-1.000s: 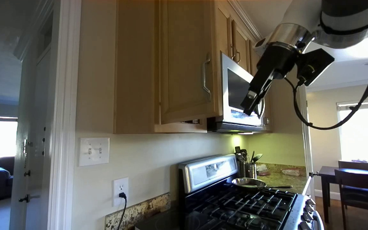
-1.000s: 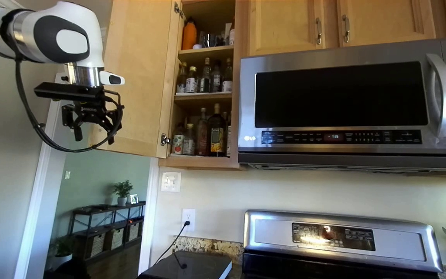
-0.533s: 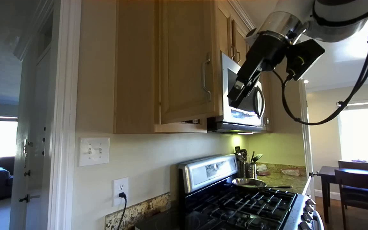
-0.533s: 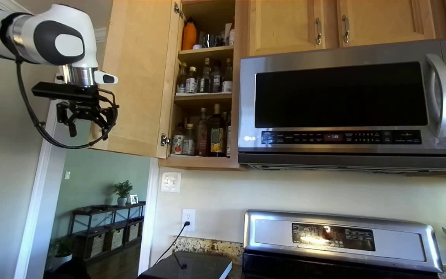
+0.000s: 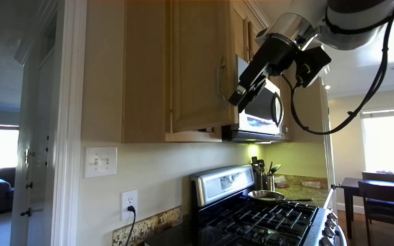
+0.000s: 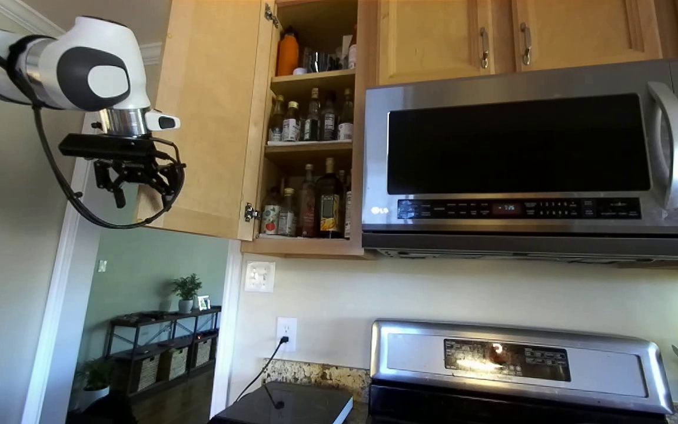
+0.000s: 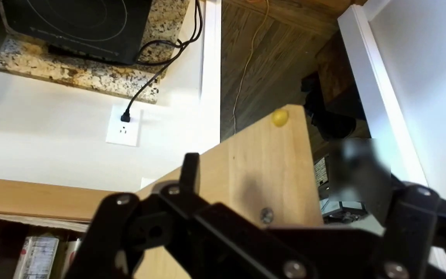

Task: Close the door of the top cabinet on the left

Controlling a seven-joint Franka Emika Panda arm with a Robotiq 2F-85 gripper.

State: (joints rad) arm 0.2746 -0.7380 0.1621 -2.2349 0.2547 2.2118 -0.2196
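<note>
The tan wood door [image 5: 198,51] of the top cabinet [image 5: 144,75] stands open, its silver bar handle [image 5: 220,83] on the outer face. The door's inner face [image 6: 209,118] and the cabinet's bottom rail [image 6: 303,248] also show in an exterior view. My gripper [image 5: 238,102] is open and empty at the door's lower free edge; it also shows in an exterior view [image 6: 142,201]. In the wrist view the fingers [image 7: 275,162] spread either side of the door corner [image 7: 254,155], one finger blurred. I cannot tell whether they touch the door.
Several bottles [image 6: 329,197] stand on the cabinet shelves. A microwave [image 6: 518,147] is mounted beside the cabinet. Below are the stove [image 5: 262,222] and a black cooktop [image 6: 298,403]. The door hangs before a doorway [image 6: 156,259]; a wall [image 6: 15,265] is near the arm.
My gripper has moved toward the door's free edge, leftward across the microwave in an exterior view. The door has not visibly moved. The gripper stays open.
</note>
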